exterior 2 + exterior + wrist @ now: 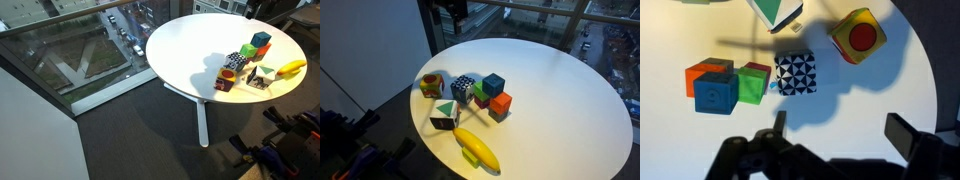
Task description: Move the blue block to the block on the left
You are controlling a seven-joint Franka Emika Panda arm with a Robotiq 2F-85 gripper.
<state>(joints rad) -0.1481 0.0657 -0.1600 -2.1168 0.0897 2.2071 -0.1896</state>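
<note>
- Tall window glass looks down on streets and rooftops, and a round white table stands beside it on dark carpet.
- All the objects sit bunched on the part of the table away from the glass, close to the rim; the side toward the window is bare white.
- In the wrist view the blue block is a solid mid-blue cube with a round mark on its top face; in both exterior views it looks more teal.
- It belongs to a tight cluster, pressed against an orange block and with a green block just beside it. It rests on another block, not on the table.
- A black-and-white patterned cube lies just beside the green block, on the side away from the blue one.
- A yellow cube with a red disc on its face sits near the patterned cube, closer to the rim.
- A cube with green, white and black faces and a banana lie nearest the table edge.
- The gripper hangs above the table with its jaws spread wide and nothing between them; its dark fingers are apart from every block.
</note>
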